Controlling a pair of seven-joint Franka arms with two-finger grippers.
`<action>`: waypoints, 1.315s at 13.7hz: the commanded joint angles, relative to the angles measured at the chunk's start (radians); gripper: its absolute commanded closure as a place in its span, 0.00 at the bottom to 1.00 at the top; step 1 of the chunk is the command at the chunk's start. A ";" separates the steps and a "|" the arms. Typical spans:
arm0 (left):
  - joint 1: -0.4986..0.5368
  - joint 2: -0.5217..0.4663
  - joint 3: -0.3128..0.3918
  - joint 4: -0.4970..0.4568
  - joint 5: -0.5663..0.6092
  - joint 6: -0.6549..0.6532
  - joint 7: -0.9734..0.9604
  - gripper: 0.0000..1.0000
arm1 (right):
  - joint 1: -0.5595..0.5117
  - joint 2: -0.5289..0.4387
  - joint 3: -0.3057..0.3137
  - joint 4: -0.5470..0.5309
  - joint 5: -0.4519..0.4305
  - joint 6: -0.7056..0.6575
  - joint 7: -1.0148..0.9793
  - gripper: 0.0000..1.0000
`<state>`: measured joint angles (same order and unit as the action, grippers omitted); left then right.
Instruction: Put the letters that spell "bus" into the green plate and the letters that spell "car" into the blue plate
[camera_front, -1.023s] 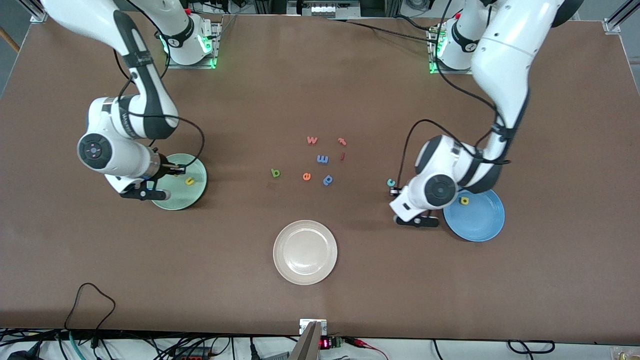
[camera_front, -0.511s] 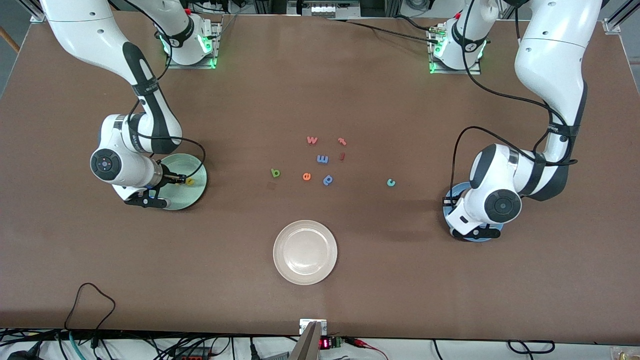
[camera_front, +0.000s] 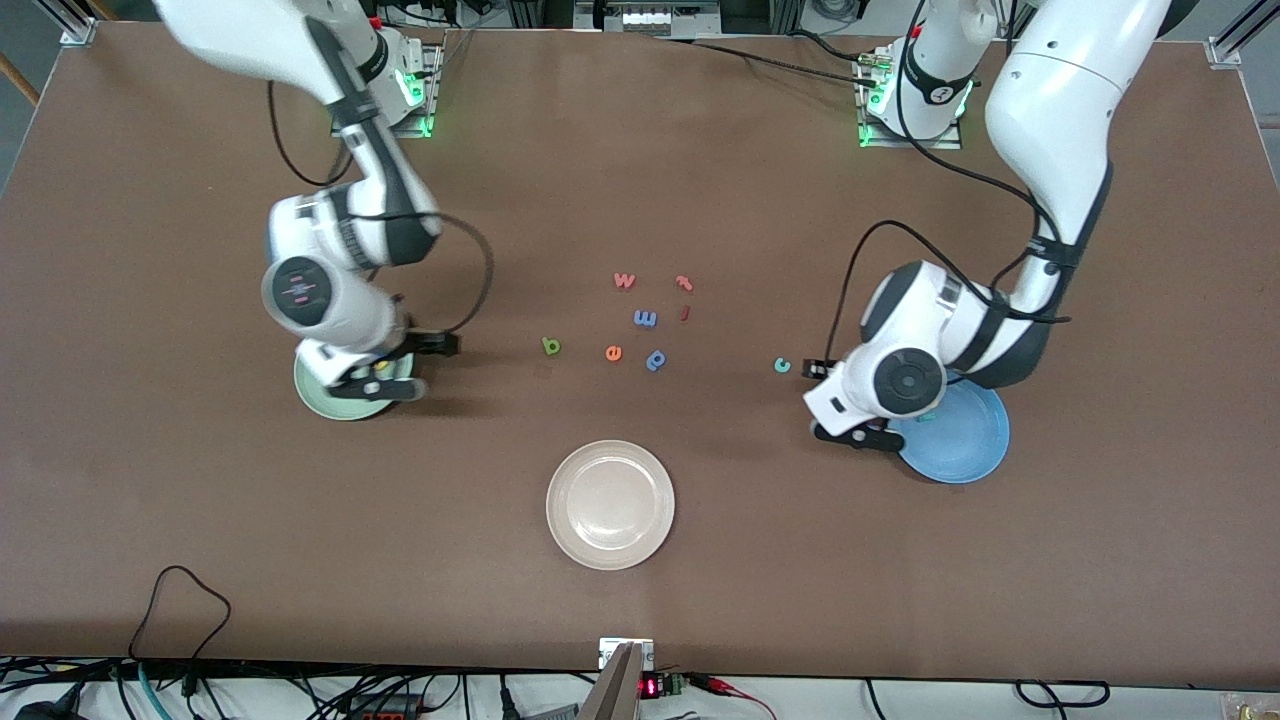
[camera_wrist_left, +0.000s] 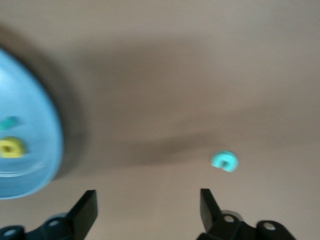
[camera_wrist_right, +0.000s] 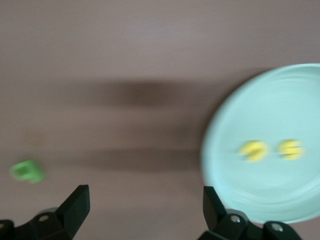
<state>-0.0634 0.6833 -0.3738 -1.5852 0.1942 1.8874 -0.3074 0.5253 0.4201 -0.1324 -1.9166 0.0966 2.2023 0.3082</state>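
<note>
Front view: left pincer (camera_front: 815, 369) sits right of centre, over bare desk between the teal "c" (camera_front: 782, 365) and the blue plate (camera_front: 960, 440); the arm covers part of the plate. Right pincer (camera_front: 445, 344) is at centre-left, over the desk by the rim of the green plate (camera_front: 320, 395), also half hidden. Green "b" (camera_front: 550, 346) lies mid-frame on the desk, close to the orange "e" (camera_front: 613, 352) and blue "p" (camera_front: 656, 359). Risk: a coarse approach to the b could nudge or grab those distractors; the c is tiny and flat, so the pads could slide over it or flick it away.

Left wrist view: fingers (camera_wrist_left: 84, 212) spread wide, nothing between them. The c (camera_wrist_left: 224, 161) is at lower right, the plate (camera_wrist_left: 40, 150) at the left edge with a yellow "a" (camera_wrist_left: 10, 148) and a teal letter (camera_wrist_left: 9, 123) in it.

Right wrist view: fingers (camera_wrist_right: 75, 206) wide apart, empty. The b (camera_wrist_right: 27, 170) is at lower left; the plate (camera_wrist_right: 235, 130) at right holds two yellow letters (camera_wrist_right: 254, 151).

Surface: matte brown desk (camera_front: 640, 600), a beige plate (camera_front: 610, 505) at lower centre, cables (camera_front: 180, 600) along the bottom edge, frame posts in the upper corners.
</note>
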 joint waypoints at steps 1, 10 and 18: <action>0.008 -0.019 -0.062 -0.108 0.011 0.128 0.023 0.16 | 0.096 0.058 -0.010 0.047 0.012 0.025 0.084 0.00; 0.004 -0.021 -0.063 -0.246 0.076 0.363 0.152 0.22 | 0.219 0.250 -0.012 0.200 0.086 0.042 0.140 0.35; -0.033 -0.002 -0.059 -0.246 0.185 0.366 0.082 0.40 | 0.217 0.305 -0.012 0.220 0.086 0.089 0.141 0.48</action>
<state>-0.0925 0.6854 -0.4327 -1.8224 0.3528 2.2402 -0.2049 0.7340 0.6991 -0.1348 -1.7220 0.1658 2.2803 0.4406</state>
